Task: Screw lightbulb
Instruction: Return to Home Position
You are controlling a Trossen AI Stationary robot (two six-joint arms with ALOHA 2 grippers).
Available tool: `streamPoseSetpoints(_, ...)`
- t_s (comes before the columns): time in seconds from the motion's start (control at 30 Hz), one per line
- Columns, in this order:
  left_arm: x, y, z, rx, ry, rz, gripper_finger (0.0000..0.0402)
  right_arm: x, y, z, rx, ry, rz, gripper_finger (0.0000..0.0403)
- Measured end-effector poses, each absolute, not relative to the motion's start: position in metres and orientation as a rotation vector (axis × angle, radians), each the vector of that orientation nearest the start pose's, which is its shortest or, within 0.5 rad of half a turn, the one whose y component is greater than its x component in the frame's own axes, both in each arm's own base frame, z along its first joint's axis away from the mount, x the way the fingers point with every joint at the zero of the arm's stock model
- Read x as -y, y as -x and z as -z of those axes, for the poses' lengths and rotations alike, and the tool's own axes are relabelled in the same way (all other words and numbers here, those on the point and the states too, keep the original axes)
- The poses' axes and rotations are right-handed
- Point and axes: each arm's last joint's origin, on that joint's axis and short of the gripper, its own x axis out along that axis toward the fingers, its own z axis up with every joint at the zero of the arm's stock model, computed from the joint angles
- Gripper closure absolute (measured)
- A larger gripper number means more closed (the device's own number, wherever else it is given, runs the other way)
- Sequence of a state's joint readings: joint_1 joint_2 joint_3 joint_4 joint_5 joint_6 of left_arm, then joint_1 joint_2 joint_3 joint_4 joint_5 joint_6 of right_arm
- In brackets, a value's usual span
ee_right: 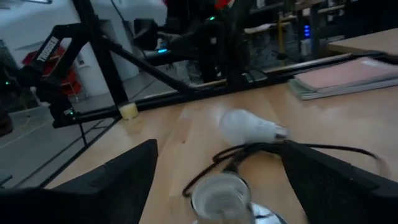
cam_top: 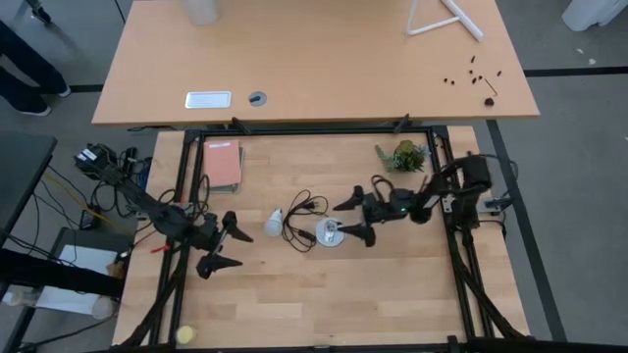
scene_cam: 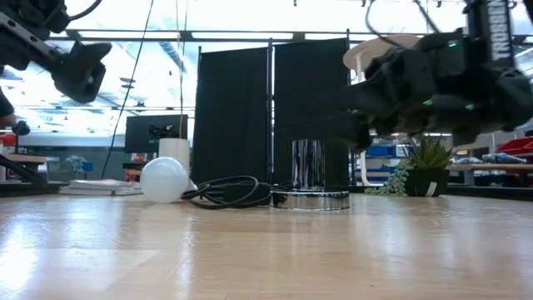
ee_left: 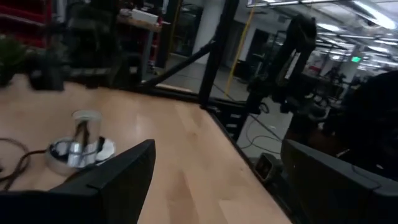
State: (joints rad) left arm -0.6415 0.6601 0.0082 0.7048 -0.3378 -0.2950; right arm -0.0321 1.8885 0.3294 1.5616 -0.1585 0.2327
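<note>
From above, the wooden table [cam_top: 392, 294] has a pink book [cam_top: 224, 162] and a small green plant [cam_top: 404, 155] near its far edge, and a short yellow cylinder [cam_top: 185, 334] at the near left corner. The lightbulb [cam_top: 275, 222] lies on its side in the middle, just beside a black cord [cam_top: 302, 211] and a shiny socket disc [cam_top: 329, 233]. The left gripper [cam_top: 240, 250] is near the bulb, with its two fingers spread wide and holding nothing. The right gripper [cam_top: 343, 219] is also wide and holds nothing. The cord and the disc sit between it and the bulb. The bulb's long way runs towards the far edge, with the thin screw end at the far side.

From table height, the lightbulb [scene_cam: 164, 179] rests on the wood with its round end to the left and its neck by the cord [scene_cam: 229, 192]. The disc [scene_cam: 310, 198] stands to the right of them. The dark right arm hangs above the disc, not touching it.

The left wrist view shows its own wide fingers [ee_left: 112, 186] and the disc [ee_left: 78, 149] beyond them. No bulb shows here.

The right wrist view shows the lightbulb [ee_right: 249, 127] past the disc [ee_right: 221, 199], and its screw end points towards the book [ee_right: 348, 74].
</note>
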Motion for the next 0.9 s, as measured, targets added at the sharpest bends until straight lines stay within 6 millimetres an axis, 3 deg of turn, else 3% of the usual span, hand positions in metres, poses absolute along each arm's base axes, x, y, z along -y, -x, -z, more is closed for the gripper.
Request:
streamPoseSetpoints(0.17,0.073,-0.116,-0.169,0.002,0.321,0.251,0.0050,0.005,-0.224,-0.122,0.007,-0.198,-0.059,0.0062)
streamPoseSetpoints(0.43,0.072,-0.117,-0.168,0.006,0.321,0.210,0.0050,0.006,-0.178,-0.123,-0.003,-0.179,0.014,0.0077)
streamPoseSetpoints(0.9,0.072,-0.117,-0.168,-0.001,0.317,0.208,0.0050,0.005,-0.177,-0.120,-0.036,-0.184,0.012,0.0080)
